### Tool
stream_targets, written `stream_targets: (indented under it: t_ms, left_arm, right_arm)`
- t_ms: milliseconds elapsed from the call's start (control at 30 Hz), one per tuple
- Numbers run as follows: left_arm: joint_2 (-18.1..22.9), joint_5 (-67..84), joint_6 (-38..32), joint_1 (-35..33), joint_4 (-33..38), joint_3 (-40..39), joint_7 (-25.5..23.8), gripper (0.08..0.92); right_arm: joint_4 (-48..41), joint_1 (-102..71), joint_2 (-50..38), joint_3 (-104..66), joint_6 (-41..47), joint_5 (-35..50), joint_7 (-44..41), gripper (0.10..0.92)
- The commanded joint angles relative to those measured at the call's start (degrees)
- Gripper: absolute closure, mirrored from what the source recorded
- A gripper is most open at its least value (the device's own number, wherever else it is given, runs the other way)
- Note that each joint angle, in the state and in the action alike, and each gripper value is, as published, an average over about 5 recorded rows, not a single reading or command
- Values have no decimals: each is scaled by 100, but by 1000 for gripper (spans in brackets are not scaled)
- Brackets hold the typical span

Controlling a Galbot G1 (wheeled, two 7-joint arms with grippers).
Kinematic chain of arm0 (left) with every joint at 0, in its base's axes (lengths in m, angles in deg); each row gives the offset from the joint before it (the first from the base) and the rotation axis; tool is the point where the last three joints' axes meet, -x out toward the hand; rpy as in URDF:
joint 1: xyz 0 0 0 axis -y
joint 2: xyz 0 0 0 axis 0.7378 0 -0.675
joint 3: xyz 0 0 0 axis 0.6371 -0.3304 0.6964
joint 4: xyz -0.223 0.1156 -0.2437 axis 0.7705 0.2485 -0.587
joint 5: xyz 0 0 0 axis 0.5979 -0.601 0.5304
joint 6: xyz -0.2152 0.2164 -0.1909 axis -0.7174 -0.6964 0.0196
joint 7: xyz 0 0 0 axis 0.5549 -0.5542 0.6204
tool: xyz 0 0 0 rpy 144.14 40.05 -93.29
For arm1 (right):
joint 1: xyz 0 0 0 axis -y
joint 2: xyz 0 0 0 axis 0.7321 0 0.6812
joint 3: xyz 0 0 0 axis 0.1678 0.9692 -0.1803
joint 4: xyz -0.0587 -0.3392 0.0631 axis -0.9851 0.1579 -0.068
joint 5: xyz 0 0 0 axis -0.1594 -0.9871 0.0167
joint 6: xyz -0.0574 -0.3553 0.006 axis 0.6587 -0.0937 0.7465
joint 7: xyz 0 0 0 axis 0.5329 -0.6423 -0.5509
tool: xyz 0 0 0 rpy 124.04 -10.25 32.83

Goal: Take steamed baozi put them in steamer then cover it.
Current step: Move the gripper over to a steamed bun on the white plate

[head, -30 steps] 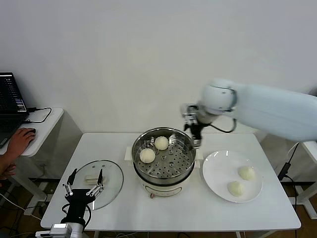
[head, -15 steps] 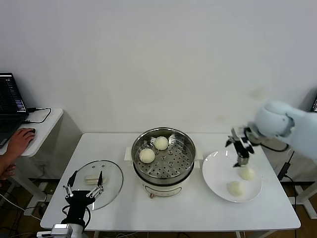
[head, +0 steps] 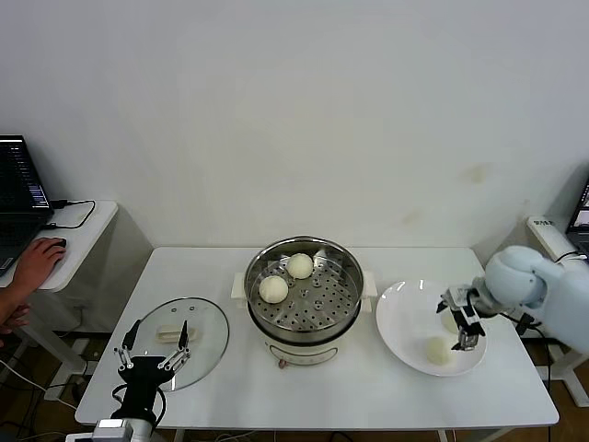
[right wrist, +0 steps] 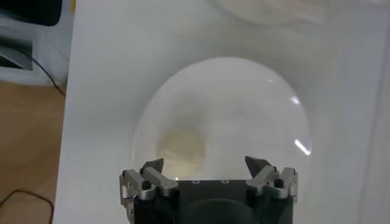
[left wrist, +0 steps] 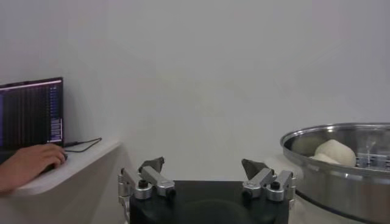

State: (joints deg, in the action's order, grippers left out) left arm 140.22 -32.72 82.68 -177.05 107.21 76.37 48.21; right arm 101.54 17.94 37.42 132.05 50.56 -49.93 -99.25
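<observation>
The steamer (head: pixel 342 313) stands mid-table with two baozi on its tray, one at the left (head: pixel 273 288) and one at the back (head: pixel 299 266). The white plate (head: pixel 405 318) to its right holds one baozi at the front (head: pixel 437 350); a second (head: pixel 448 320) is mostly hidden behind my right gripper (head: pixel 463 327), which is open and low over the plate. In the right wrist view my open right gripper (right wrist: pixel 207 163) is above the plate (right wrist: pixel 256 109), with a baozi (right wrist: pixel 180 146) just ahead of it. My left gripper (head: pixel 152 354) is open and parked at the front left.
The glass lid (head: pixel 207 327) lies flat on the table left of the steamer, under my left gripper. The left wrist view shows the steamer rim (left wrist: pixel 365 176) with a baozi (left wrist: pixel 334 152) inside. A side desk holds a laptop (head: pixel 20 184) and a person's hand (head: pixel 37 262).
My right arm has swung from the steamer's back right rim over to the plate and come down low over the rear baozi. The left arm has not moved.
</observation>
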Motion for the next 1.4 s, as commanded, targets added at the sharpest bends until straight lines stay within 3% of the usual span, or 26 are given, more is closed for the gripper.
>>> stream_targets:
  t_ms: [33, 600, 1400]
  left_arm:
    - [8, -3, 1, -13, 20, 8, 0, 177]
    - [12, 2, -4, -47, 74, 30, 4, 177]
    - [35, 4, -25, -32, 60, 28, 16, 177]
  right_arm:
    - [-158, -931, 0, -587, -101, -349, 38, 203]
    - [-516, -1196, 368, -790, -1, -435, 214, 207]
    - [-736, -1282, 592, -989, -67, -520, 250, 410]
